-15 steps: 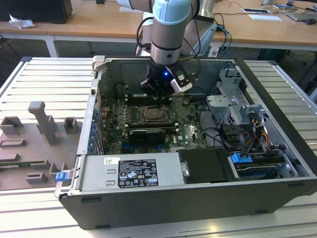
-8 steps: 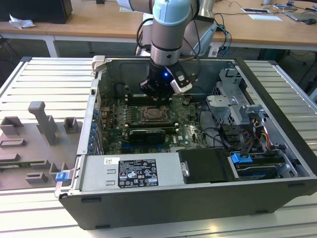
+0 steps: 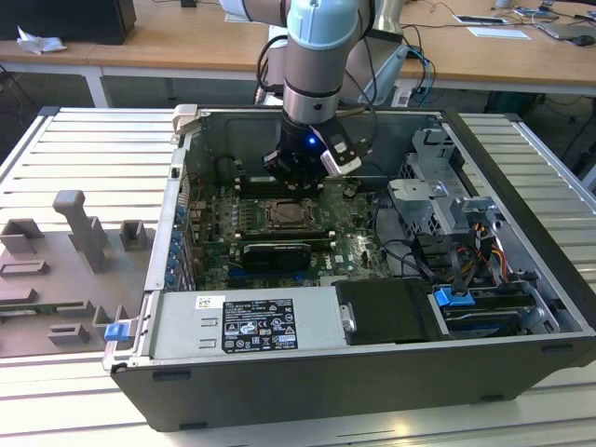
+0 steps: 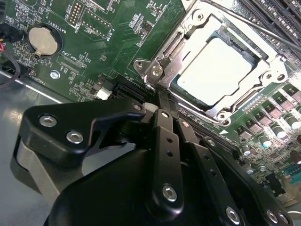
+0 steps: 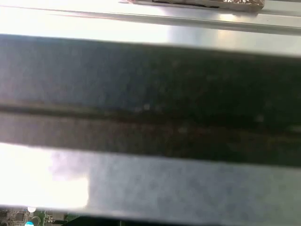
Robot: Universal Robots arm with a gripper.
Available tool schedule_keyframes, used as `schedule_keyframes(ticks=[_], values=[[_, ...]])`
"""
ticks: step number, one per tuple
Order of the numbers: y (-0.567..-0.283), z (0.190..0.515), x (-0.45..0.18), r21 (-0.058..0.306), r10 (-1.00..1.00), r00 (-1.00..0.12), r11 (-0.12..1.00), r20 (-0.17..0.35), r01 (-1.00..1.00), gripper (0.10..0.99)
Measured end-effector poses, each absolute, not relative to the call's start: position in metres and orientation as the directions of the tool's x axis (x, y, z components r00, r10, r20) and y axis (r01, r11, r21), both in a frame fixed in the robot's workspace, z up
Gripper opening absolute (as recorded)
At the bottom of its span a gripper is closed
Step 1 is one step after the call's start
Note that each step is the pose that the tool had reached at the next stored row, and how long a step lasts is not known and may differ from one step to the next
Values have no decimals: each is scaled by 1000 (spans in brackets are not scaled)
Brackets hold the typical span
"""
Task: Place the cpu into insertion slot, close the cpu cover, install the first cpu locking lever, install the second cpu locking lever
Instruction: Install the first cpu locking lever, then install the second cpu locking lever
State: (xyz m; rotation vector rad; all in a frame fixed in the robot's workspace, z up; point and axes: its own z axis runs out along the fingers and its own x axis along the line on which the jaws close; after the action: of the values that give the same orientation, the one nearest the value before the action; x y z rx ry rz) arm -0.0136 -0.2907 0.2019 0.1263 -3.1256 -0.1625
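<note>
Hovering with fingers pressed together and empty, the gripper [image 4: 162,101] sat at the socket's seven-o'clock corner; the cpu [image 4: 221,70] lay in the insertion slot [image 4: 214,41] under the cpu cover [image 4: 176,52]. A skewed push could slip off a lever.

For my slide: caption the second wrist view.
Hand at the socket's edge; cpu seated, cover closed over it.

The cpu [image 4: 217,70] lies in the insertion slot [image 4: 263,56], the cpu cover [image 4: 188,35] down around it.
</note>
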Motion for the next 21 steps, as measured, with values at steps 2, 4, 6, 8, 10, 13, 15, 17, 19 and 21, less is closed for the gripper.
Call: schedule_keyframes(ticks=[2, 4, 6, 8, 10, 13, 15, 17, 19, 21], values=[[-291, 207, -14, 104, -81, -997, 991, 5, -80, 106], [-291, 212, -14, 104, -81, -997, 991, 5, -80, 106], [-291, 212, -14, 104, -80, -997, 991, 5, -79, 106], [-292, 212, -14, 104, -79, -997, 992, 5, -78, 106], [-295, 212, -13, 104, -79, -997, 992, 5, -78, 106], [-299, 212, -13, 104, -79, -997, 992, 5, -78, 106], [-301, 212, -13, 104, -79, -997, 992, 5, -78, 106], [-303, 212, -13, 104, -79, -997, 992, 5, -78, 106], [-305, 212, -13, 104, -79, -997, 992, 5, -78, 106], [-308, 212, -13, 104, -79, -997, 992, 5, -78, 106]])
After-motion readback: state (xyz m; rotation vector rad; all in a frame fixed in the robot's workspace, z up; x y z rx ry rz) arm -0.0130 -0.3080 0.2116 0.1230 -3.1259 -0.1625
